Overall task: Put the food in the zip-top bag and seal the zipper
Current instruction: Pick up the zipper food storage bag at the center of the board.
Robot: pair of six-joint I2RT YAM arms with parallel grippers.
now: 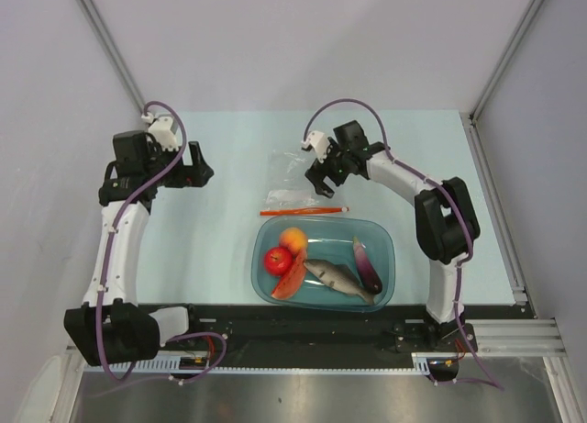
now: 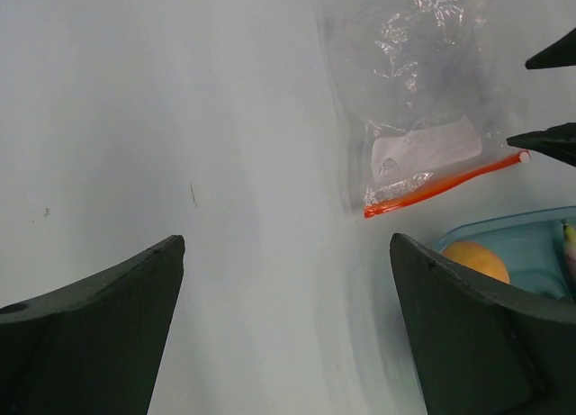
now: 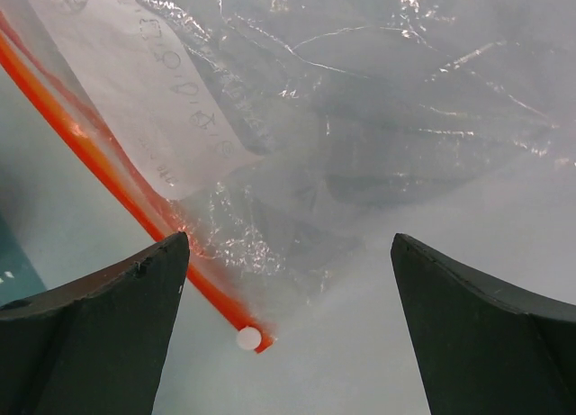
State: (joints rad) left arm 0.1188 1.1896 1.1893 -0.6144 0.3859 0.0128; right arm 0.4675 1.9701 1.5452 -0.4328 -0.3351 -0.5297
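Note:
The clear zip-top bag (image 1: 292,177) lies flat on the table, its red-orange zipper (image 1: 303,210) along the near edge. The food lies in a teal tub (image 1: 383,235): red apple (image 1: 278,259), orange fruit (image 1: 293,239), wedge slice (image 1: 290,282), grey fish (image 1: 341,278), purple eggplant (image 1: 367,264). My right gripper (image 1: 321,186) is open, low over the bag's right near corner; its wrist view shows the bag (image 3: 378,109) and the zipper's end (image 3: 117,176) between the open jaws (image 3: 288,343). My left gripper (image 1: 204,175) is open and empty, left of the bag (image 2: 414,91); the zipper (image 2: 445,185) and orange fruit (image 2: 477,260) show there.
The teal tub stands just in front of the bag, its rim also in the left wrist view (image 2: 504,226). Grey walls and metal rails enclose the table on the left, back and right. The right gripper's fingertips (image 2: 549,143) show at the left wrist view's right edge.

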